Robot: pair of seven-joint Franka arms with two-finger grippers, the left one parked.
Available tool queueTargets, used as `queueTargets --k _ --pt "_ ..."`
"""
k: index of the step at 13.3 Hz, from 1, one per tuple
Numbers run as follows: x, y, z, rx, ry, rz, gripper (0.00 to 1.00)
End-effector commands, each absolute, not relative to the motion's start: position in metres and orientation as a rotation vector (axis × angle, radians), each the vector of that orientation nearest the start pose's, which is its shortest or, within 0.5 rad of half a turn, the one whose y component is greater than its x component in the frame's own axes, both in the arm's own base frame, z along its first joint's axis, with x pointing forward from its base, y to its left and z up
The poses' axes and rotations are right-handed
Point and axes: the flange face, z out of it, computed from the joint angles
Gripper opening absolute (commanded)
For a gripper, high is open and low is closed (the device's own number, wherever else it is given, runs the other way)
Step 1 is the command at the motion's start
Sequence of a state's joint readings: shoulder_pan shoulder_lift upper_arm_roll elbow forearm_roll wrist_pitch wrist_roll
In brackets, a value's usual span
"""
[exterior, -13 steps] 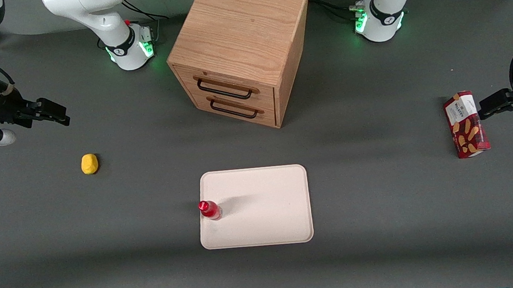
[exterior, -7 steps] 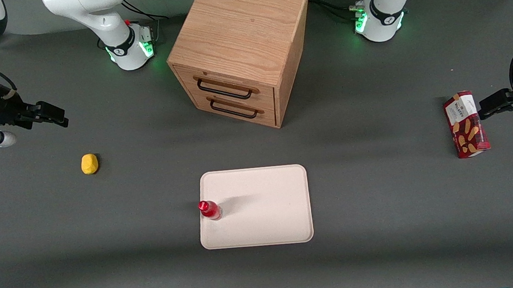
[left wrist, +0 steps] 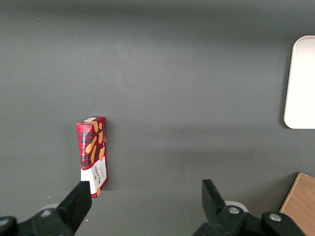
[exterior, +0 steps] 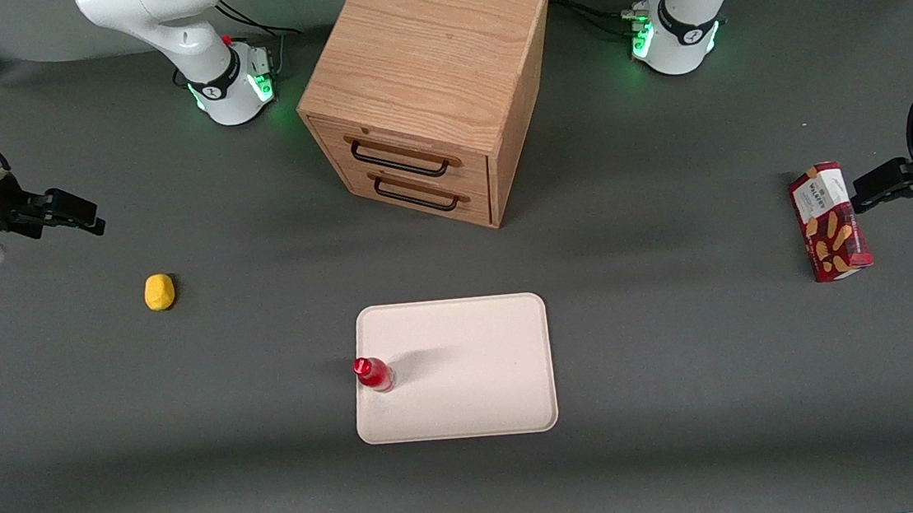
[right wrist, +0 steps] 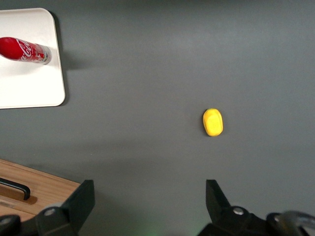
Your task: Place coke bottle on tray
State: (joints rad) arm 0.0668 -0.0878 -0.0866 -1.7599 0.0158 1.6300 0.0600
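Observation:
The coke bottle (exterior: 373,374) stands upright on the tray (exterior: 466,371), close to the tray's edge at the working arm's end; the right wrist view shows the bottle (right wrist: 24,50) on a corner of the tray (right wrist: 34,83). My right gripper (exterior: 85,213) hangs high at the working arm's end of the table, far from the tray. It is open, its fingers (right wrist: 81,196) spread wide with nothing between them; in that wrist view the gripper (right wrist: 150,196) looks down on the table and a yellow lump.
A wooden two-drawer cabinet (exterior: 429,85) stands farther from the front camera than the tray. A yellow lump (exterior: 159,292) lies on the table below the gripper, also the yellow lump (right wrist: 212,122). A red wafer box (exterior: 829,221) lies toward the parked arm's end.
The right gripper has drawn back toward the working arm's end of the table, away from the tray. The bottle and the tray have not moved.

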Motion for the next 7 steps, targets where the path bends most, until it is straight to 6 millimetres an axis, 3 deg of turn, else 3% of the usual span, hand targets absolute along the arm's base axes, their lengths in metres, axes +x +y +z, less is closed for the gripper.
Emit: queueTargets --k 1,4,7 --pt "0.526 -0.031 0.609 -3.118 0.117 0.007 1.00" --pt "0.537 -0.032 0.632 -3.121 0.122 -0.048 1.00" --pt "0.537 -0.023 0.636 -3.122 0.103 -0.053 1.00"
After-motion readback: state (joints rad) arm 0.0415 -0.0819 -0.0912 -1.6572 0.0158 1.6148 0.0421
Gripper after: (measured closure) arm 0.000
